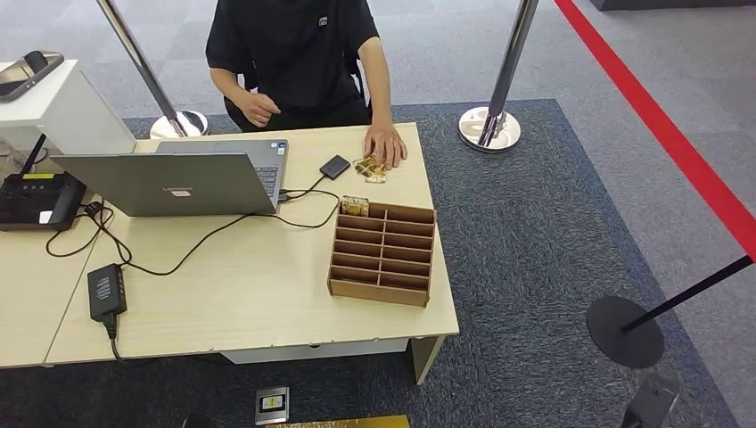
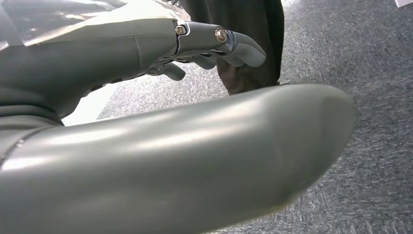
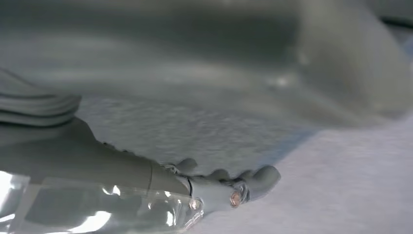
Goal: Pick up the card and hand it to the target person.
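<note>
A wooden slotted card box (image 1: pixel 383 254) stands on the pale desk (image 1: pixel 250 303). One gold card (image 1: pixel 354 206) sticks up in its far left slot. More gold cards (image 1: pixel 370 168) lie near the desk's far edge, under the fingers of the seated person's hand (image 1: pixel 385 143). The person (image 1: pixel 294 53) wears a black shirt and sits behind the desk. My left hand (image 2: pixel 146 63) hangs over grey carpet, fingers (image 2: pixel 234 44) stretched out and holding nothing. My right hand (image 3: pixel 146 175) also hangs over carpet with its fingers (image 3: pixel 243 183) apart and nothing in them.
A grey laptop (image 1: pixel 178 183) stands open at the desk's left, with a black power brick (image 1: pixel 106 291) and cables in front. A small black card reader (image 1: pixel 334 166) lies beside the cards. A chrome barrier post (image 1: pixel 490 125) and a black post base (image 1: pixel 624 330) stand on the carpet to the right.
</note>
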You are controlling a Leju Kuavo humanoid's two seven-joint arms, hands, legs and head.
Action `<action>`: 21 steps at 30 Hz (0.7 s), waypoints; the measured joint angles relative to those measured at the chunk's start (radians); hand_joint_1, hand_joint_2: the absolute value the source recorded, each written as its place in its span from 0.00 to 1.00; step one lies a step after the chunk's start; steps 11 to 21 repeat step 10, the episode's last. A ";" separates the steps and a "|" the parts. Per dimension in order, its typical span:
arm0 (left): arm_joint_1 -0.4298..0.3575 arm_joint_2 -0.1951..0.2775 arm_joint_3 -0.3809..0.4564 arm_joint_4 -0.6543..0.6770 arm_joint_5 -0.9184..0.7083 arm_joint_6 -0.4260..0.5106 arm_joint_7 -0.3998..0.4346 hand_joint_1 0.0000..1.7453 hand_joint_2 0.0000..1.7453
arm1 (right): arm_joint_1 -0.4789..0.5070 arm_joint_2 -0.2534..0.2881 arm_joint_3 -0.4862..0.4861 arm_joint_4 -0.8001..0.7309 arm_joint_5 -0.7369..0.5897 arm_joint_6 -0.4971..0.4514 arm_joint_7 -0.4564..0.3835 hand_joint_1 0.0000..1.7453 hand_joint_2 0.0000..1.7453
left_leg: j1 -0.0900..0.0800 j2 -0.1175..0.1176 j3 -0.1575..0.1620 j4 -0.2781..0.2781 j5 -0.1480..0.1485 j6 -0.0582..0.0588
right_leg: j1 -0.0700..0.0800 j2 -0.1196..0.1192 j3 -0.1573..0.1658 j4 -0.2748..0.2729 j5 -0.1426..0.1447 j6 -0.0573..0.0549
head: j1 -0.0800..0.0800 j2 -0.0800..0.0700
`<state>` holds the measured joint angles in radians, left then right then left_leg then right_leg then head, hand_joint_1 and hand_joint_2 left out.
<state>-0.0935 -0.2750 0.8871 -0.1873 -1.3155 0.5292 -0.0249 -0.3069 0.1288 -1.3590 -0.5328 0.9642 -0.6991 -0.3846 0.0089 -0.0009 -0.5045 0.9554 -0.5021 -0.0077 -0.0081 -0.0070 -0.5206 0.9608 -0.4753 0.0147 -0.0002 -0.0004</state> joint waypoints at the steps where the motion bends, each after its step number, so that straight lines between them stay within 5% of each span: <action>1: -0.001 0.000 0.001 0.000 0.001 0.000 0.000 0.00 0.00 | 0.008 -0.005 -0.014 0.027 0.020 0.000 0.038 0.00 0.00 | 0.000 0.000 0.000 0.000 0.000 0.000 | 0.000 0.000 0.000 0.000 0.000 0.000 | 0.000 0.000; 10: -0.004 0.000 0.004 0.000 0.010 -0.001 -0.004 0.00 0.00 | 0.072 -0.019 -0.029 0.212 0.264 0.066 0.405 0.00 0.00 | 0.000 0.000 0.000 0.000 0.000 0.000 | 0.000 0.000 0.000 0.000 0.000 0.000 | 0.000 0.000; 21: -0.004 0.000 0.004 0.000 0.010 -0.001 -0.004 0.00 0.00 | 0.072 -0.019 -0.029 0.212 0.264 0.066 0.405 0.00 0.00 | 0.000 0.000 0.000 0.000 0.000 0.000 | 0.000 0.000 0.000 0.000 0.000 0.000 | 0.000 0.000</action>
